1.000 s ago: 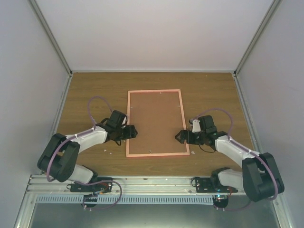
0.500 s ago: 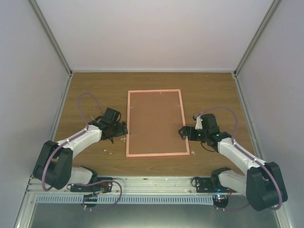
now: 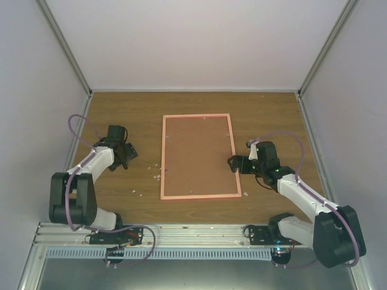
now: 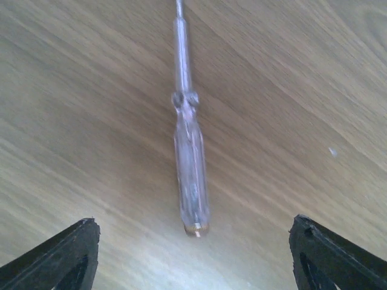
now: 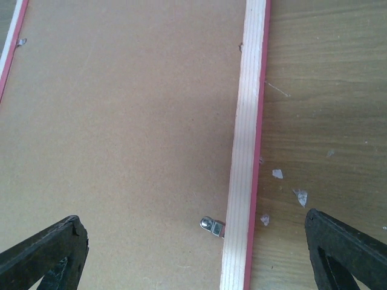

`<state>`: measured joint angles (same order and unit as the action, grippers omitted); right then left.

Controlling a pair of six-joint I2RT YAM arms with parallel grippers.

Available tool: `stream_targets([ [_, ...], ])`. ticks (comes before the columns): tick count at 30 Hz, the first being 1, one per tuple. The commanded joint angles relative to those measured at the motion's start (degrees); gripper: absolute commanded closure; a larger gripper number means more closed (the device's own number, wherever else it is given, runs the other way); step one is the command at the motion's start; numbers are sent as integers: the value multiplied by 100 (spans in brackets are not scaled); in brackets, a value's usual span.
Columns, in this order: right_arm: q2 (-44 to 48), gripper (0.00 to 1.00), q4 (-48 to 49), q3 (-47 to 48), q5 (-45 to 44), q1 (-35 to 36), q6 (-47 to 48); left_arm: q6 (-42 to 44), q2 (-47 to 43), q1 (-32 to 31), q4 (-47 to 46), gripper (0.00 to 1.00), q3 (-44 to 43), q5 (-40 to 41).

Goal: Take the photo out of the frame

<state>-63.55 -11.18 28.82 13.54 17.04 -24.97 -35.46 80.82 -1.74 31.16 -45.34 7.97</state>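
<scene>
Under the right gripper (image 5: 193,241), jaws parted, the frame (image 5: 245,151), back up

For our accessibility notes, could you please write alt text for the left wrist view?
A clear-handled screwdriver lies on the wooden table, handle end nearest the camera, centred between the wide-open left jaws, untouched.

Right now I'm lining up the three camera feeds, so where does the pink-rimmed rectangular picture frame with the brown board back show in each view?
Top external: the pink-rimmed rectangular frame lies back up in mid-picture.
Left wrist: not in it; only a clear-handled screwdriver.
Right wrist: its brown board fills the left, its rim runs top to bottom.
Shared landmark: the wood-grain table top.
</scene>
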Motion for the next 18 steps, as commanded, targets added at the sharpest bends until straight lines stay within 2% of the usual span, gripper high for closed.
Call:
stream_targets([
  [1,0,2,328,-55,-53,37,165,326,579,387,45,19,-479,101],
  [5,40,2,401,-114,-102,37,213,393,1036,567,-8,33,-647,1],
  [10,40,2,446,-183,-117,38,285,408,1472,620,-72,45,-881,-14],
  [18,38,2,428,-175,-162,37,294,459,1879,622,-173,68,-989,-185],
])
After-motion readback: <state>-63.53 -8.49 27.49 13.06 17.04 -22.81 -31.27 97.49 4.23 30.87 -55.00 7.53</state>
